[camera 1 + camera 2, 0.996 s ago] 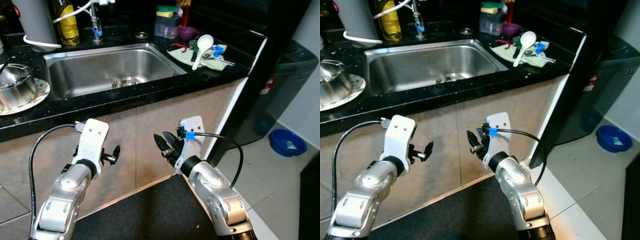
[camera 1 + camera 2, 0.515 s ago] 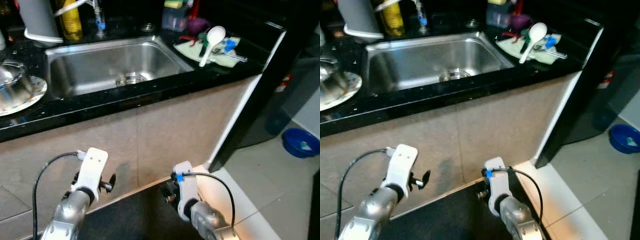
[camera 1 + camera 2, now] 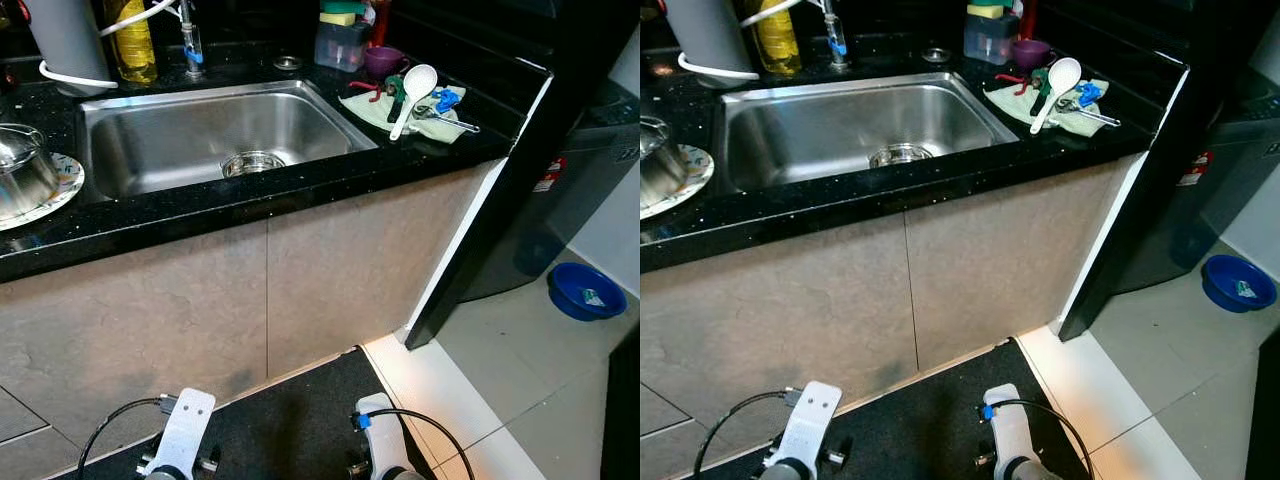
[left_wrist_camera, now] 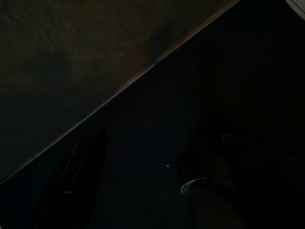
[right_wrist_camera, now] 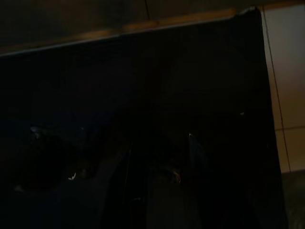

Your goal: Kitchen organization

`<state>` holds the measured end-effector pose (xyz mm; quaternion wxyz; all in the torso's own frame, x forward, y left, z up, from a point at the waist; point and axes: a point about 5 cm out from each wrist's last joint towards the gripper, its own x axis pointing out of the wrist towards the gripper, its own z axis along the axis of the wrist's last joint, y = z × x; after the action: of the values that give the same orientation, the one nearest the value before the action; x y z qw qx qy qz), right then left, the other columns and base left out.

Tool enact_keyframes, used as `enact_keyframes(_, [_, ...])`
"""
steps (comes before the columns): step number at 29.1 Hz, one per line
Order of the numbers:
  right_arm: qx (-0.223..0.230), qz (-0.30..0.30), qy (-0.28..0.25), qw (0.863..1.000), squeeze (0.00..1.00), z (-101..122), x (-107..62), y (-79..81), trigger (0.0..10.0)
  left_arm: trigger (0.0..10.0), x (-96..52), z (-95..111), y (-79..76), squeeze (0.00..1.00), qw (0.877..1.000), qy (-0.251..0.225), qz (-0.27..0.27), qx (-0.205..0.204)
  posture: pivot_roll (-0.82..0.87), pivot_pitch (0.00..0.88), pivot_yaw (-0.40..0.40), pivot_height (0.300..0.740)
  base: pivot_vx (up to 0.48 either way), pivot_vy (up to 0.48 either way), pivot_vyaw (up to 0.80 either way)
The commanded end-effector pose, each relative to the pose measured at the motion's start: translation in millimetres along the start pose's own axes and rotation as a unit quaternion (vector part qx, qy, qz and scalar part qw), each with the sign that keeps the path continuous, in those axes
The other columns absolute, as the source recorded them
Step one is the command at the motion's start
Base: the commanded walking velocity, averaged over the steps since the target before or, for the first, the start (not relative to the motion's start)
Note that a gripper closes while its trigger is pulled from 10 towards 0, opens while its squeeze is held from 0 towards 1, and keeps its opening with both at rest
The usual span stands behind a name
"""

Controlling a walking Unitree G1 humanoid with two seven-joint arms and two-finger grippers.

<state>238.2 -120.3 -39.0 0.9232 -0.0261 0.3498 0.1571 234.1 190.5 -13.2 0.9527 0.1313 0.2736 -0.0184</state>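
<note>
A steel sink (image 3: 150, 150) is set in a black counter (image 3: 300, 185). To its right, a white spoon (image 3: 410, 92) and small utensils lie on a pale green cloth (image 3: 372, 110), with a purple cup (image 3: 380, 62) and a clear tub (image 3: 337, 45) holding a sponge behind them. A metal pot (image 3: 20, 180) rests on a plate (image 3: 60, 188) at the left. Both arms hang low in front of the cabinet, with the white wrist mounts (image 3: 187, 425) (image 3: 1000, 430) at the bottom edge. The left gripper (image 4: 143, 181) points at the dark mat, fingers apart and empty. The right gripper (image 5: 157, 167) hangs over the mat's corner.
A yellow oil bottle (image 3: 135, 45), a faucet (image 3: 188, 40) and a grey cylinder (image 3: 65, 35) stand behind the sink. A dark mat (image 3: 290, 410) lies at the cabinet's foot. A blue bowl (image 3: 585, 293) sits on the tiled floor by a dark appliance (image 3: 590, 170).
Both arms have dropped from in front of the cabinet to the bottom edge of the picture. The head camera has barely shifted, but more of the floor shows.
</note>
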Motion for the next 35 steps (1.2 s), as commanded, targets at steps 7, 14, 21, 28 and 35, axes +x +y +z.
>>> enact_keyframes(7, [-0.016,-0.007,0.039,0.999,0.00,-25,-0.2,-3.4,10.0,10.0,3.1,-18,-9.1,0.00,1.000,0.004,-0.001,-0.002,-0.02,0.137,-0.076,0.740,0.000,0.414,0.00])
enact_keyframes(14, [-0.007,-0.012,0.059,0.998,0.00,-37,-2.3,-3.8,10.0,10.0,0.8,-32,-10.6,0.00,1.000,0.021,-0.004,0.003,-0.02,0.130,-0.070,0.740,0.000,0.000,0.00])
enact_keyframes(21, [-0.002,-0.016,0.062,0.998,0.00,-42,-3.4,-4.3,10.0,10.0,3.5,-32,-7.8,0.00,1.000,0.015,-0.001,0.008,-0.02,0.118,-0.064,0.740,0.000,0.000,0.00])
enact_keyframes(28, [0.042,-0.019,0.081,0.996,0.00,-57,-7.6,-2.2,10.0,10.0,2.5,-45,-9.0,0.00,0.999,0.046,0.008,-0.003,-0.02,0.115,-0.061,0.740,0.000,0.000,0.00])
enact_keyframes(35, [0.028,-0.031,0.084,0.996,0.00,-61,-8.6,-1.4,10.0,10.0,0.7,-49,-10.4,0.00,0.998,0.042,0.029,-0.029,-0.02,0.105,-0.062,0.740,0.000,0.000,0.00])
